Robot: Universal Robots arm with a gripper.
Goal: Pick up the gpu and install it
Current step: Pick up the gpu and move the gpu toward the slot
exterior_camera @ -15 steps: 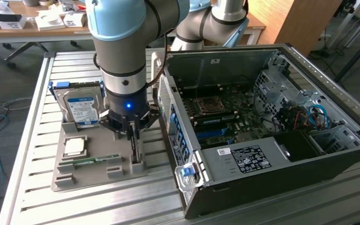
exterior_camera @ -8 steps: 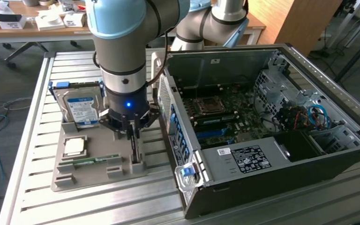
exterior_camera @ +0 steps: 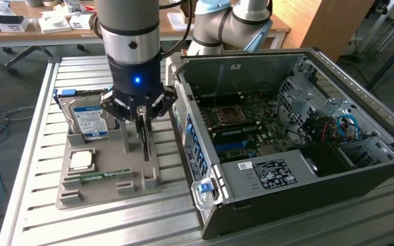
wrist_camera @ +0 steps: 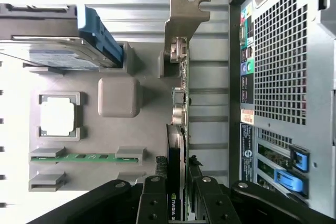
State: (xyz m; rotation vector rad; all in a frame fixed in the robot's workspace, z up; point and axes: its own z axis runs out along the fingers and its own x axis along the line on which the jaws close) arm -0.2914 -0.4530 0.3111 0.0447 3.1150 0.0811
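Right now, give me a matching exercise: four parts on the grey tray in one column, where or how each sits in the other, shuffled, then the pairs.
1 gpu
2 hard drive
3 memory stick
4 processor

A lying flat in a square pocket of the tray
B on edge between fingers of the tool
C green, lying in a long slot
D blue label, propped at the tray's end

Pairs: 1-B, 2-D, 3-C, 4-A
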